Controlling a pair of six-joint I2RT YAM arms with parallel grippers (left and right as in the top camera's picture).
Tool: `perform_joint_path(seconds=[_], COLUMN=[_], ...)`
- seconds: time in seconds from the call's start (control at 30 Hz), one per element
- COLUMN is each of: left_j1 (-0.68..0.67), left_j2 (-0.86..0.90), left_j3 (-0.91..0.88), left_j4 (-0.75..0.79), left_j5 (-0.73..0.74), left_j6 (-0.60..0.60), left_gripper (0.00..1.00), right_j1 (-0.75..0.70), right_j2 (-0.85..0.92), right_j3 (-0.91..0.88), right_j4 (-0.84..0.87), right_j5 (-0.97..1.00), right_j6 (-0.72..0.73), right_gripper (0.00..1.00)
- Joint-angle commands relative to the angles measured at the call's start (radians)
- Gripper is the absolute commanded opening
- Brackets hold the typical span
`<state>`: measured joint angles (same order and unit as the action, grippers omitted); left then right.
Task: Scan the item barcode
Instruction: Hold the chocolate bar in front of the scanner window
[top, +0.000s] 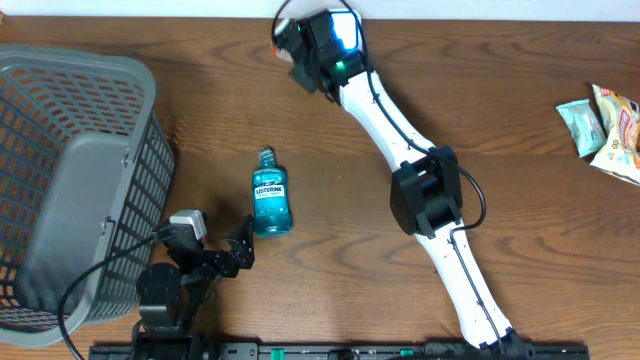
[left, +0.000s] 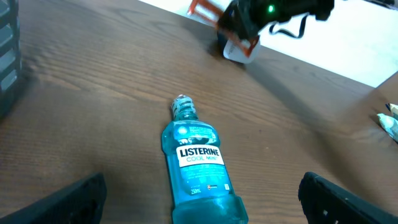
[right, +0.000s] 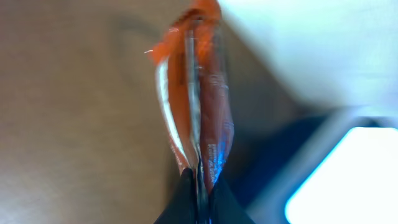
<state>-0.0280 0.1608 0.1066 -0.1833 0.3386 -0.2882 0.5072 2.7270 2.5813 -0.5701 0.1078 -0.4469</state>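
My right gripper (top: 298, 60) is at the table's far edge, shut on a thin orange packet (right: 199, 93). The packet stands edge-on, straight out from the pinched fingertips (right: 186, 193). A bright blue-white glow (right: 351, 174) shines just right of it. In the left wrist view the orange packet (left: 235, 45) hangs under the dark right gripper. My left gripper (left: 208, 208) is open and low near the front edge. Its two black fingers (left: 74, 199) stand wide apart, just left of the base of a blue Listerine bottle (left: 196, 158), which lies flat with its cap pointing away.
A large grey mesh basket (top: 80, 180) fills the left side of the table. Several snack packets (top: 605, 125) lie at the right edge. The right arm (top: 425, 190) stretches diagonally across the middle. The Listerine bottle (top: 270, 200) lies between basket and arm.
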Motion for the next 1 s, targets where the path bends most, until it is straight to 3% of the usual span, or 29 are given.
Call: perform_joint_path(seconds=[0.0, 0.27, 0.53, 0.97], left_j1=[0.005, 0.005, 0.005, 0.005], left_j2=[-0.004, -0.004, -0.004, -0.004], left_j3=[0.004, 0.004, 0.004, 0.004], left_j4=[0.0, 0.0, 0.0, 0.0], left_j5=[0.009, 0.009, 0.009, 0.009], left_j6=[-0.002, -0.002, -0.002, -0.002], left_gripper=[0.98, 0.98, 0.98, 0.98], right_j1=[-0.008, -0.023, -0.018, 0.016], right_j2=[-0.052, 0.006, 0.186, 0.243], right_j3=[0.016, 0.014, 0.013, 0.008], right_j4=[0.158, 0.565, 0.954, 1.0], right_j5=[0.216, 0.228, 0.424, 0.496], right_j6=[-0.111, -0.365, -0.544, -0.576], right_gripper=[0.01, 0.01, 0.01, 0.01])
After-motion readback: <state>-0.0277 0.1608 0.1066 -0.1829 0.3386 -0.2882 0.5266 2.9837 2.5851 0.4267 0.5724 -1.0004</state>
